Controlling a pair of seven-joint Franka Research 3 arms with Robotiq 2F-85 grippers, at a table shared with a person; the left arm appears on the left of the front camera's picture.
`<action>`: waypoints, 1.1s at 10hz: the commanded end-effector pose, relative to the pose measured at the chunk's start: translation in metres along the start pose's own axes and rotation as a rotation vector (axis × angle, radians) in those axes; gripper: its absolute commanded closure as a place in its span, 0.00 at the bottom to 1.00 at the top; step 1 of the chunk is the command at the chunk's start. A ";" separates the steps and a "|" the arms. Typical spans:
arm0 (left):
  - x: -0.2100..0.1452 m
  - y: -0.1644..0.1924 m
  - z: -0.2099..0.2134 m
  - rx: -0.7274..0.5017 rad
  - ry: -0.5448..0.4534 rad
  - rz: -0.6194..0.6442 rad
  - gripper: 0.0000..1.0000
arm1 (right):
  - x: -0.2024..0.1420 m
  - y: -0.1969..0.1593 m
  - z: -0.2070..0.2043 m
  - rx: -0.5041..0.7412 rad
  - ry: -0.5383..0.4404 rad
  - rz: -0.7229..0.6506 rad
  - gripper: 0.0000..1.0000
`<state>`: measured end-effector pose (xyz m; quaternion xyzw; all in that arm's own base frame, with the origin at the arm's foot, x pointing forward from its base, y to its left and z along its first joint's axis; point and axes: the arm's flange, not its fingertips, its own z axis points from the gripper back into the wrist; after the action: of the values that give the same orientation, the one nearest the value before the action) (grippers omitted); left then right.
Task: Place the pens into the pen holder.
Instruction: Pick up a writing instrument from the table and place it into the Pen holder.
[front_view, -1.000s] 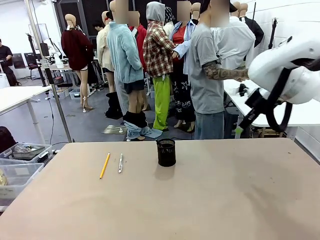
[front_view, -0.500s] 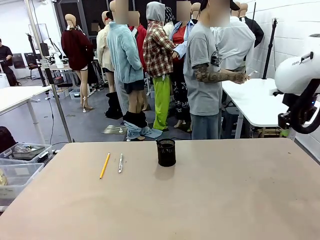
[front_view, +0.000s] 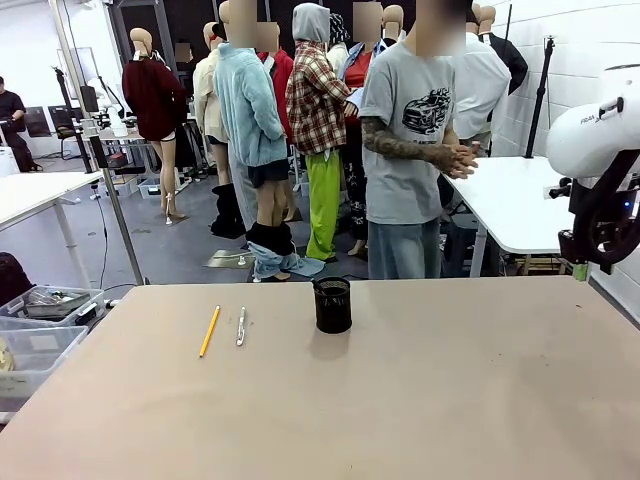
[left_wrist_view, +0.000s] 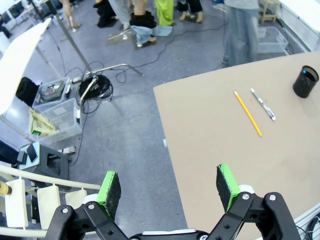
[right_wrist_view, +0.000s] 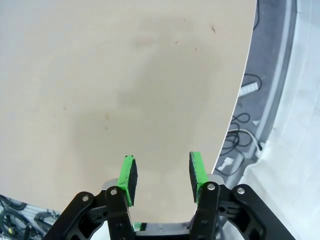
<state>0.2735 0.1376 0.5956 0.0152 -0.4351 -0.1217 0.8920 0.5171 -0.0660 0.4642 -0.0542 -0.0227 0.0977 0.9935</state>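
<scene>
A yellow-orange pencil (front_view: 209, 331) and a thin silver pen (front_view: 241, 326) lie side by side on the tan table (front_view: 400, 400), left of centre. The black mesh pen holder (front_view: 332, 305) stands upright to their right, apart from them. My left gripper (left_wrist_view: 168, 187) hangs open high over the table's left edge and the floor; far ahead of it lie the pencil (left_wrist_view: 247, 113), the pen (left_wrist_view: 263, 104) and the holder (left_wrist_view: 305, 82). My right gripper (right_wrist_view: 162, 172) stands partly open over bare tabletop near the table's right edge, nothing between its fingers. The right arm (front_view: 600, 150) rises at the far right.
A person (front_view: 405, 150) stands at the far side, hands clasped. Clear plastic bins (front_view: 40, 330) sit on the floor at the left, with cables (left_wrist_view: 95, 85) nearby. A white table (front_view: 510, 200) stands behind on the right. Cables (right_wrist_view: 240, 130) lie beside the table's right edge.
The right arm has swung back from in front of the camera to the far right edge. The person has turned toward the table and brought both hands together.
</scene>
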 end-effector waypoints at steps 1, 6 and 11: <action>0.039 -0.043 -0.027 -0.080 0.059 -0.073 0.00 | -0.001 0.000 0.004 -0.003 -0.009 0.010 0.46; 0.098 -0.154 -0.148 -0.088 0.347 -0.060 0.00 | -0.001 0.000 0.004 -0.003 -0.009 0.010 0.46; 0.086 -0.168 -0.172 -0.114 0.384 -0.073 0.00 | -0.001 0.000 0.004 -0.003 -0.009 0.010 0.46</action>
<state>0.3943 -0.0426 0.5562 0.0110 -0.2867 -0.1880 0.9393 0.5168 -0.0650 0.4681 -0.0547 -0.0266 0.0988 0.9932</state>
